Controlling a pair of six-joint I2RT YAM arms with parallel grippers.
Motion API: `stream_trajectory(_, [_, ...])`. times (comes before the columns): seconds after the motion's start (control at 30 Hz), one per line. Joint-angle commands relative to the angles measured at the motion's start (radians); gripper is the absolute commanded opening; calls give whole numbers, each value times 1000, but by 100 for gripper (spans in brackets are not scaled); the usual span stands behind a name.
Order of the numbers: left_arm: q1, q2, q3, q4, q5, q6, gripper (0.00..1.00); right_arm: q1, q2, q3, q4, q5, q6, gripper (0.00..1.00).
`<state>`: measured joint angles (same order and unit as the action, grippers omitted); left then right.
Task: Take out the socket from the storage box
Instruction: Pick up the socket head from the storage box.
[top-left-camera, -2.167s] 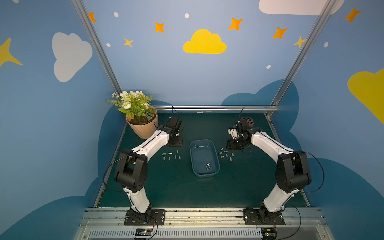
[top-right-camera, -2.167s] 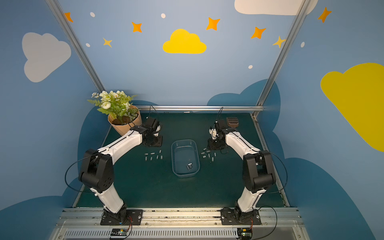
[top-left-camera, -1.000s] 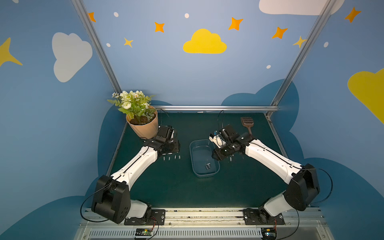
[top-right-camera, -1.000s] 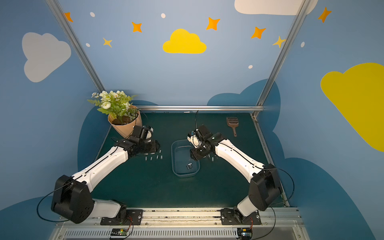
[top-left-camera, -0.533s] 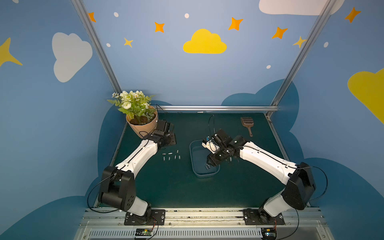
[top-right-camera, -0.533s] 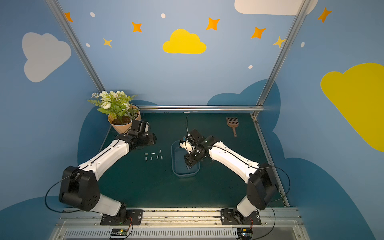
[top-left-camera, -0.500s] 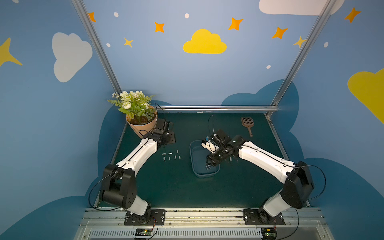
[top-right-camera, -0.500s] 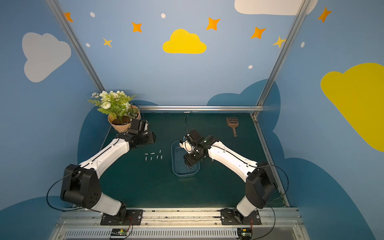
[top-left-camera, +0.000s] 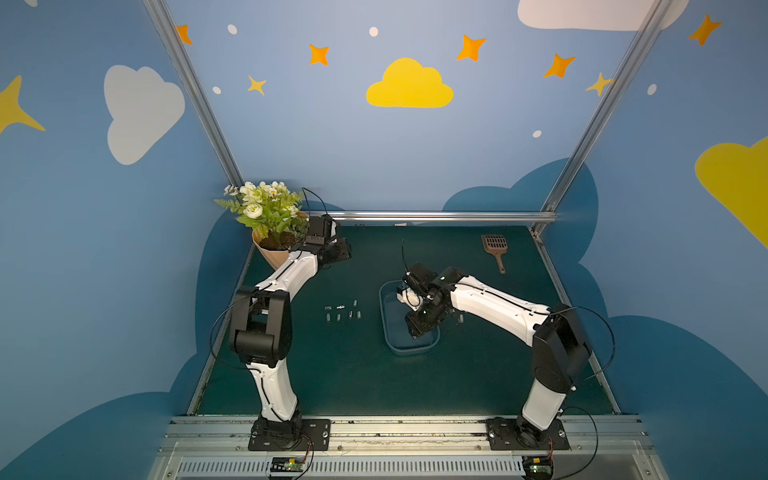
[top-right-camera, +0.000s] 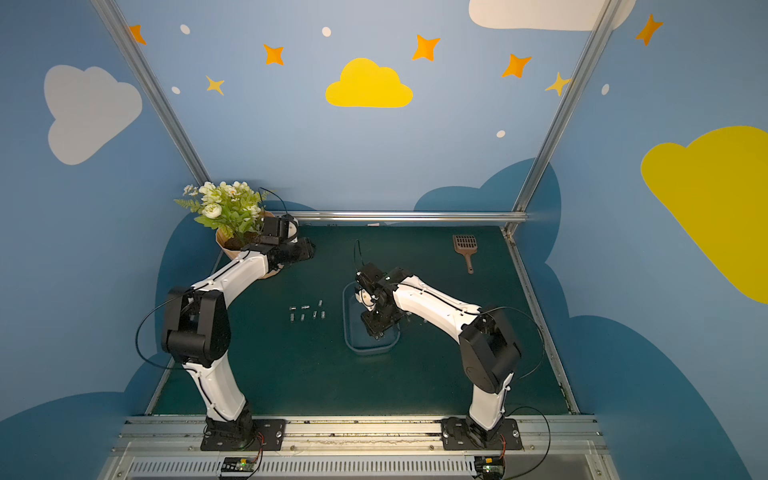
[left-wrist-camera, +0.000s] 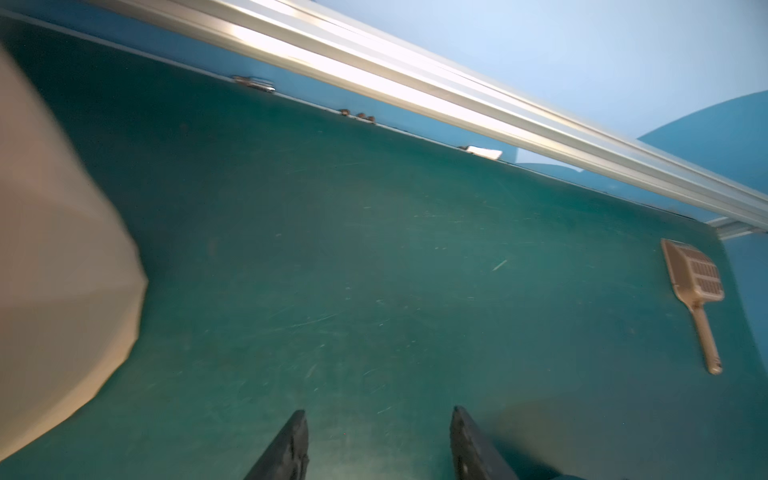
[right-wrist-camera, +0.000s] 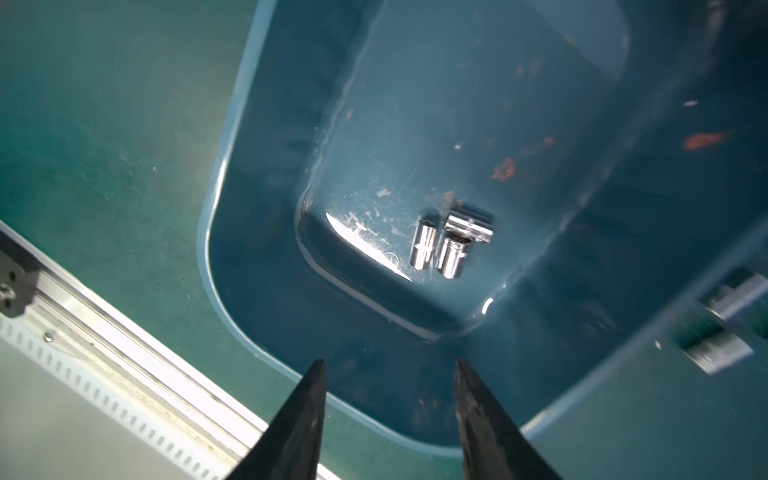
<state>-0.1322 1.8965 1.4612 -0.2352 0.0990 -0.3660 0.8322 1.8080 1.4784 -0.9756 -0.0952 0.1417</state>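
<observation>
On green mat within cloud-painted walls: sockets on storage box floor, just beyond right gripper, fingers parted, empty; left gripper parted too.

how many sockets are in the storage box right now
3, all in one cluster on the floor of the storage box: two sockets side by side, a third socket lying crosswise at their ends. The right gripper covers them in both top views.

Both top views look steeply down from high above the front rail toward the back wall, far off, sharing the whole mat. Each wrist camera sits close behind its tool: that of the left gripper looks past the jaws at the scoop far ahead; that of the right gripper looks into the storage box just ahead
</observation>
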Motion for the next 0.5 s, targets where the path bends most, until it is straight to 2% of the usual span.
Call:
stream_trajectory(0.0, [0, 10, 40, -25, 60, -16, 56, -2, 67, 76, -127, 46, 42, 50])
stream_trajectory(0.47, [1, 6, 35, -54, 93, -60, 56, -60, 242, 189, -178, 11, 23, 43])
